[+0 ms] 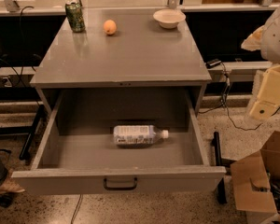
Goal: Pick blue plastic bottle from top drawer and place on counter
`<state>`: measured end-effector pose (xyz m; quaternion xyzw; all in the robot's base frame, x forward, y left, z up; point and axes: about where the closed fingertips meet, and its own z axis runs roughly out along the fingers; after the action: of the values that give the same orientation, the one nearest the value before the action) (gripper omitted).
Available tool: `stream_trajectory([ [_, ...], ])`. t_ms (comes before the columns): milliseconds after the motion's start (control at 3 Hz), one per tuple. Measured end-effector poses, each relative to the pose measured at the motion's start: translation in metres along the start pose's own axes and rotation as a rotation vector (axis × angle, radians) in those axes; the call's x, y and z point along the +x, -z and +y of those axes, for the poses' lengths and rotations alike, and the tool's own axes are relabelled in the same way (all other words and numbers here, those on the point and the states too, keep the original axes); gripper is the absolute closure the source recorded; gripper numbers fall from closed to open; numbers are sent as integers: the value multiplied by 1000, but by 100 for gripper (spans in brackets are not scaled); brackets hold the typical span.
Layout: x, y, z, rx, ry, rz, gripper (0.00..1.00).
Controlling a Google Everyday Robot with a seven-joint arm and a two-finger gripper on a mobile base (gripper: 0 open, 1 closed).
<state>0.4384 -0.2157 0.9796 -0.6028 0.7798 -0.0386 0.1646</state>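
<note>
The blue plastic bottle (137, 135) lies on its side in the middle of the open top drawer (116, 181), with its white cap pointing right. The drawer is pulled fully out, and its dark handle sits at the middle of the front. The grey counter (126, 55) is the cabinet top above the drawer. My gripper (267, 99) is the cream-coloured end of the arm at the right edge. It hangs beside the cabinet, to the right of the drawer and higher than it, well apart from the bottle.
On the back of the counter stand a green can (75, 16), an orange fruit (109, 27) and a white bowl (169, 18). An open cardboard box (263, 181) sits on the floor at the lower right. Cables run along the floor on the right. A person's foot (2, 183) is at the left edge.
</note>
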Motion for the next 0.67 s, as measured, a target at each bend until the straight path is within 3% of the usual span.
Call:
stream_trajectory([
  [333,0,0,0,0,0,0,0],
  [667,-1,-26,14,-71,-22,31,0],
])
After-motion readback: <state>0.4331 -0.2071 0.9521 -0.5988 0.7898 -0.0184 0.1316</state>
